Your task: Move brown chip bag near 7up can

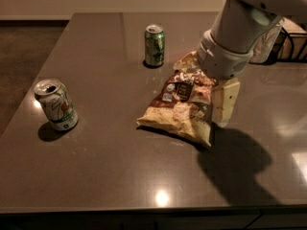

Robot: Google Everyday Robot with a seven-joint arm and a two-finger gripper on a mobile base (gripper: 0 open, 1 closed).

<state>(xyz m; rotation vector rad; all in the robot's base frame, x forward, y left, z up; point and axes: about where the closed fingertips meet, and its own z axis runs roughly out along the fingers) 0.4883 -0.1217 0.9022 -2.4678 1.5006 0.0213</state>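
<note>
Gripper (205, 87), fingers apart, straddles the bag (180, 113) top, grasp pending; next: clamp, then carry to the 7up can (55, 104).

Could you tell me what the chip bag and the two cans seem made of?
Chip bag: probably thin plastic film, crinkled and slightly glossy; the hand is open at its far end. 7up can and green can: likely aluminium, with shiny rims.

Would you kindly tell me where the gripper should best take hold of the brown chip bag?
Likely the crumpled dark top end of the brown chip bag, from above on its right: it lies flat on the table, and that end looks raised. The gripper hangs open astride it.
</note>
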